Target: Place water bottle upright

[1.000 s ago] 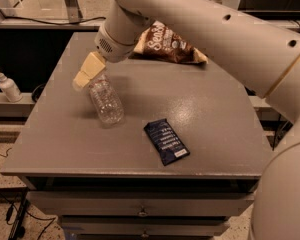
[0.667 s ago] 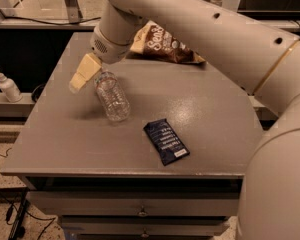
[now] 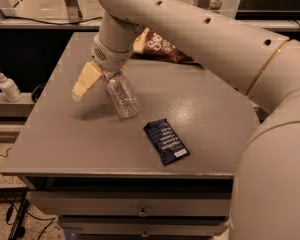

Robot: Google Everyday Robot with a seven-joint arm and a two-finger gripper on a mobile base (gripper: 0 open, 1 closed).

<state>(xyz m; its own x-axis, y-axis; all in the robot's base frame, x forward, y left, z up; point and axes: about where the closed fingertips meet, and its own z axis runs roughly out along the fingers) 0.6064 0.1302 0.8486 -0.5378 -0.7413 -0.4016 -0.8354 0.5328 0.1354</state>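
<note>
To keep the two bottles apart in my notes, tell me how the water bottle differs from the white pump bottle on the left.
The water bottle is clear and ribbed, while the pump bottle is opaque white. The water bottle lies on its side on the table, with its neck at the pincer. The pump bottle stands upright on a ledge off the table's left side. Both are small bottles.

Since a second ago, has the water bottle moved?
Yes. The water bottle, at the gripper over the left of the table, has shifted right, closer to the dark blue snack packet, which stayed put.
</note>
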